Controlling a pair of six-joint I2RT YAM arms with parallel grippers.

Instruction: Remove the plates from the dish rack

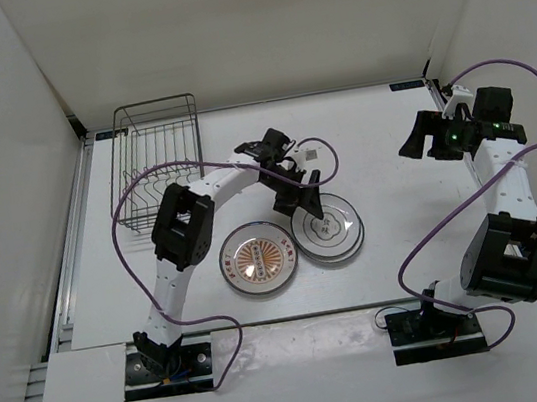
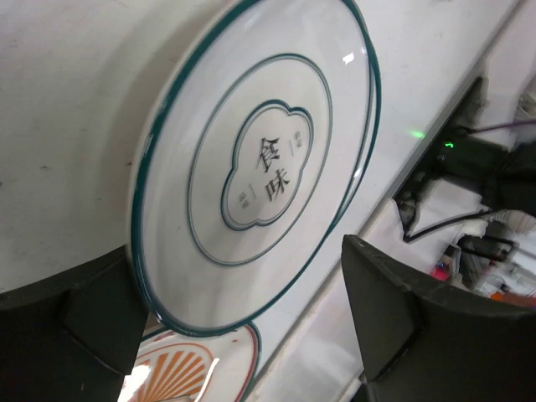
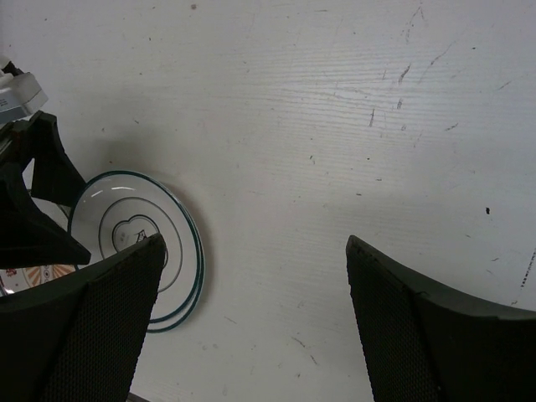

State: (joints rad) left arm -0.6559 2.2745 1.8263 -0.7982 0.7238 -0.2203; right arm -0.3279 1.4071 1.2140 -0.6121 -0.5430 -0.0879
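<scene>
The dark wire dish rack [image 1: 157, 162] stands at the back left; no plate shows in it. The plate with the orange sunburst centre [image 1: 257, 257] lies flat on the table. To its right, two white plates [image 1: 332, 232] lie stacked, their double rim showing in the right wrist view [image 3: 117, 218]. My left gripper [image 1: 303, 203] hovers open just over the far edge of the stack. In the left wrist view the top white plate [image 2: 260, 159] fills the frame between the spread fingers [image 2: 402, 310], with the orange plate [image 2: 180, 373] below. My right gripper [image 1: 424, 145] is open and empty at the right.
White walls close the table on the left, back and right. Purple cables loop from both arms, one over the table between the rack and the plates [image 1: 140, 185]. My right gripper [image 3: 255, 327] looks down on bare scuffed table.
</scene>
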